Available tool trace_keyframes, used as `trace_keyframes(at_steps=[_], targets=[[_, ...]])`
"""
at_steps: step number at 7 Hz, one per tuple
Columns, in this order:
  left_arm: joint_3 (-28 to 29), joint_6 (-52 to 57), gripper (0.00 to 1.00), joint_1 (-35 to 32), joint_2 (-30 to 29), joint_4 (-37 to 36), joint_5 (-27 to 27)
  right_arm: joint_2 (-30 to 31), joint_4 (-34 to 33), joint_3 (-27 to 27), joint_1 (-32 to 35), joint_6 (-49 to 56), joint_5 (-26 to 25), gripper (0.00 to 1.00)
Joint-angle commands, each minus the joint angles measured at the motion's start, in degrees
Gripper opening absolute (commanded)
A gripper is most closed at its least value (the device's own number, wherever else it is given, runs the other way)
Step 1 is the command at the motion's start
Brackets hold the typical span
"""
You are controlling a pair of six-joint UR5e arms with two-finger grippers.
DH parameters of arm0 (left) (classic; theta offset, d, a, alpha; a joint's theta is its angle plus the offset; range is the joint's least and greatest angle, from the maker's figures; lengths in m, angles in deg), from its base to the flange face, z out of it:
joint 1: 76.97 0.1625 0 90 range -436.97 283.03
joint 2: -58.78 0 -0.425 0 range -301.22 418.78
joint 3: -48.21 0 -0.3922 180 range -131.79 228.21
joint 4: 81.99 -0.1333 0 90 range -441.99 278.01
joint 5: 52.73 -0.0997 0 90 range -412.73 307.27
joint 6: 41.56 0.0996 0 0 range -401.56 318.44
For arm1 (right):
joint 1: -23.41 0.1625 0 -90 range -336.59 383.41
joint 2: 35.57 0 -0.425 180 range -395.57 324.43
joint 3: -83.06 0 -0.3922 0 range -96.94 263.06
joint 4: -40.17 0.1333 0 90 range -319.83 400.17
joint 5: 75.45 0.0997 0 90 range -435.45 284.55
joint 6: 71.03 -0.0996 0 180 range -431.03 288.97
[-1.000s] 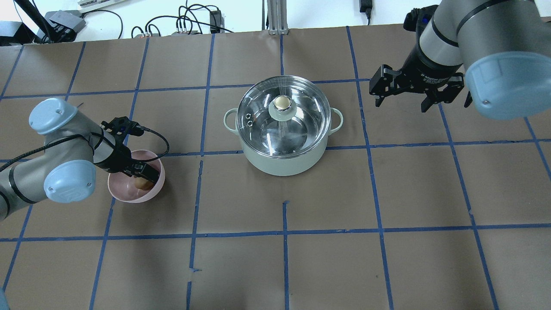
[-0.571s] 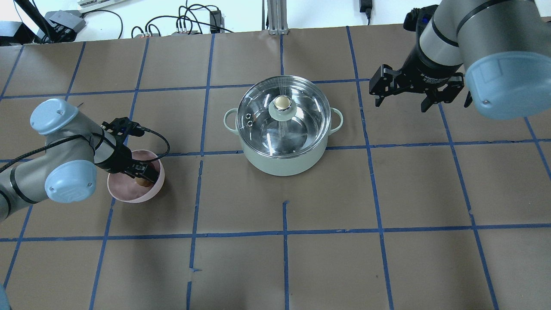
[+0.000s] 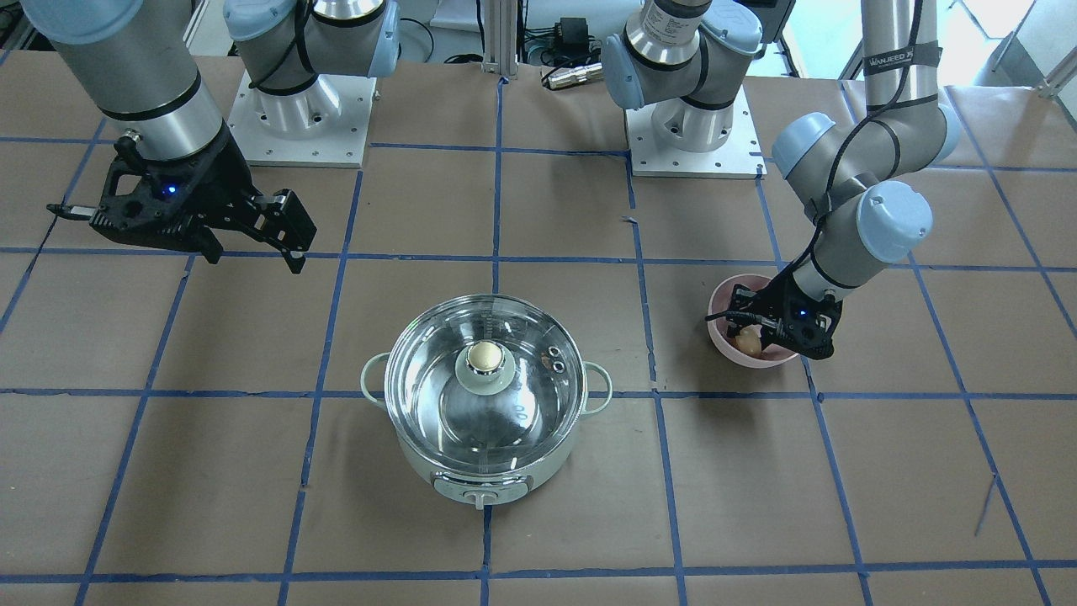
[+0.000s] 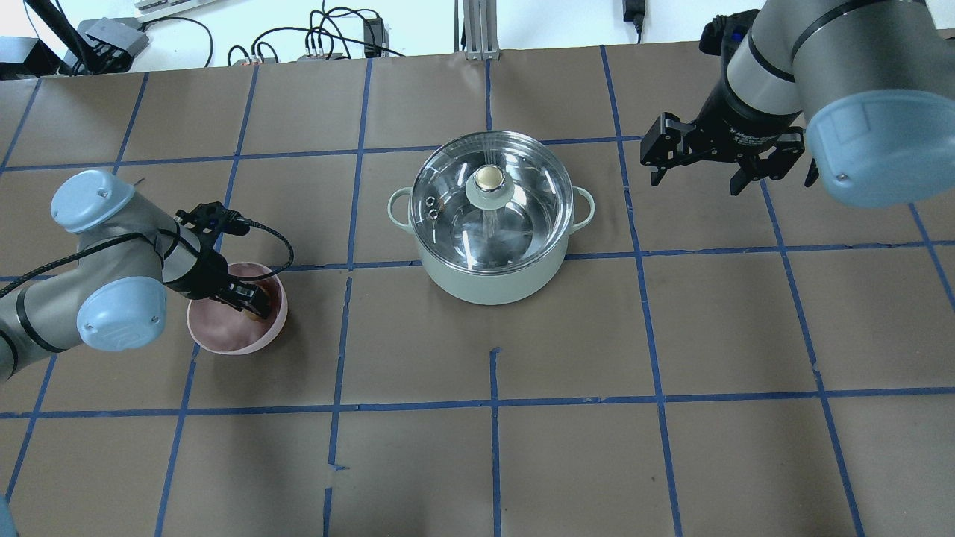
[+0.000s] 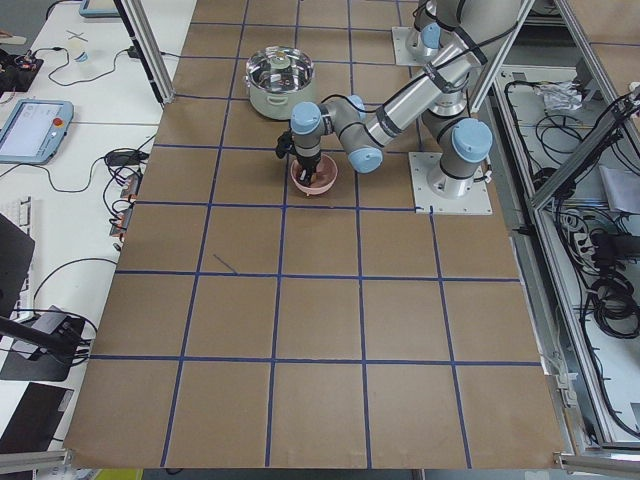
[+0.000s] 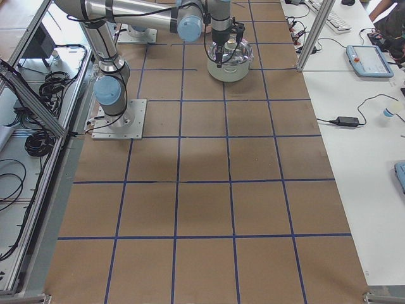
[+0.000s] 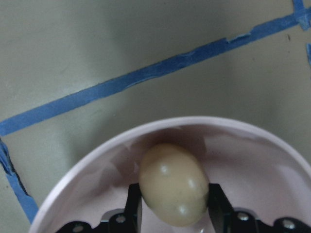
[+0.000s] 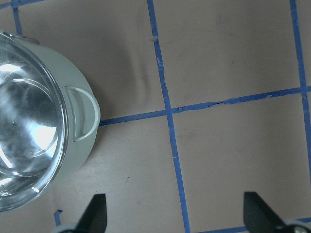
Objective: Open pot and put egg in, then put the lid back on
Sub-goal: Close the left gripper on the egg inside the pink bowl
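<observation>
The pale-green pot [image 4: 489, 280] stands at mid-table with the glass lid [image 4: 526, 198] on it and the beige knob [image 4: 489, 177] at the lid's centre. It also shows in the front view [image 3: 505, 471]. The tan egg [image 7: 174, 183] lies in a pink bowl [image 4: 224, 344] to the pot's left. My left gripper [image 7: 174, 200] is down in the bowl, its fingers [image 7: 134, 204] pressed against both sides of the egg. In the front view the egg [image 3: 747, 341] shows between them. My right gripper [image 4: 695, 183] is open and empty, above the table to the right of the pot.
The table is brown paper with a grid of blue tape [image 4: 492, 403]. Cables and boxes [image 4: 321, 41] lie beyond the far edge. The pot's right handle [image 8: 85, 114] shows in the right wrist view, to the left of the open fingers.
My left gripper has sunk deeper into the pink bowl and closed around the egg, which is now mostly hidden from overhead. The right arm and the pot have not moved.
</observation>
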Motion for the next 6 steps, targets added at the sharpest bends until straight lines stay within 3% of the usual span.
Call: trace_keyframes(at_steps=[1, 6], targets=[[0.24, 0.07, 0.05, 0.00, 0.28, 0.00, -0.07, 0.06, -0.07, 0.23, -0.05, -0.04, -0.01, 1.00], [1.29, -0.37, 0.02, -0.53, 2.64, 0.70, -0.42, 0.06, -0.07, 0.23, -0.05, 0.05, -0.01, 1.00]])
